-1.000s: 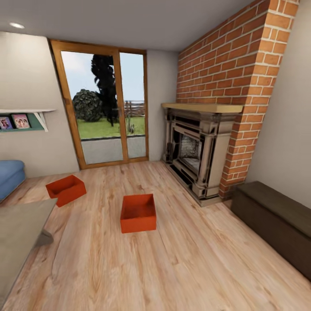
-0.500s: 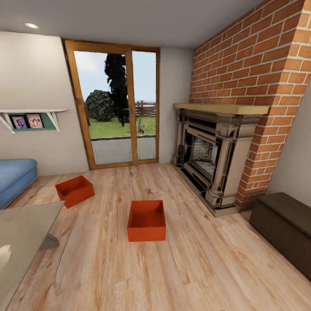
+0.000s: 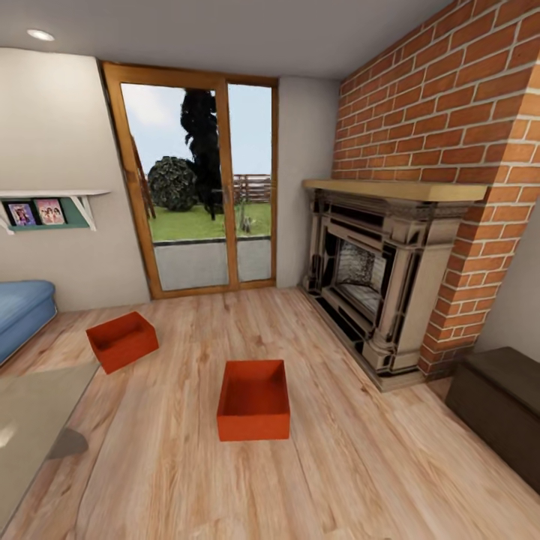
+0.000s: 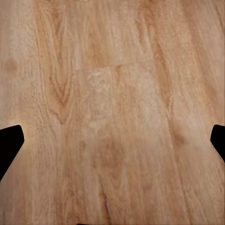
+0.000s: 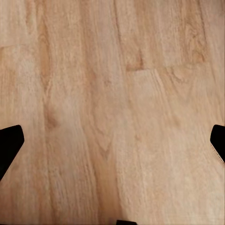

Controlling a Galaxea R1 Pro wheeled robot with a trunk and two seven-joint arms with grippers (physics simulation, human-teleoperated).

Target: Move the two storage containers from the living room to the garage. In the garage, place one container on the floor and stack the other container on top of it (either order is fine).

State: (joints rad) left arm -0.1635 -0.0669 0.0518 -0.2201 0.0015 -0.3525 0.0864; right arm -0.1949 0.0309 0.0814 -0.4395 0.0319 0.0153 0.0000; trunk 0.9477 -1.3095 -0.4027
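While both storage containers [image 3: 253,399] [image 3: 121,340] sit on the living room's wood floor [image 3: 187,480], nothing's moved: left claw [image 4: 112,140] and right claw [image 5: 112,140] spread wide, empty; the whole garage trip remains

Living room, wood-plank floor [image 3: 360,465]. Landmark: brick fireplace [image 3: 379,289], set against the brick wall [image 3: 450,112].

- Nearer storage container [image 3: 254,400]: red-orange, open-topped, empty, flat on the planks, in front of the fireplace hearth and apart from it.
- Second storage container [image 3: 121,340]: same type, turned at an angle, farther from the fireplace, well apart from the first and near the blue sofa [image 3: 22,315].
- Glazed wooden door [image 3: 199,187]: beside the fireplace on the adjoining wall; garden visible through it.
- White wall shelf [image 3: 49,206] with photos: beyond the door from the fireplace, above the sofa.
- Dark bench [image 3: 499,409]: just past the fireplace's near end.
- Grey table [image 3: 30,435]: opposite the fireplace, across the floor.
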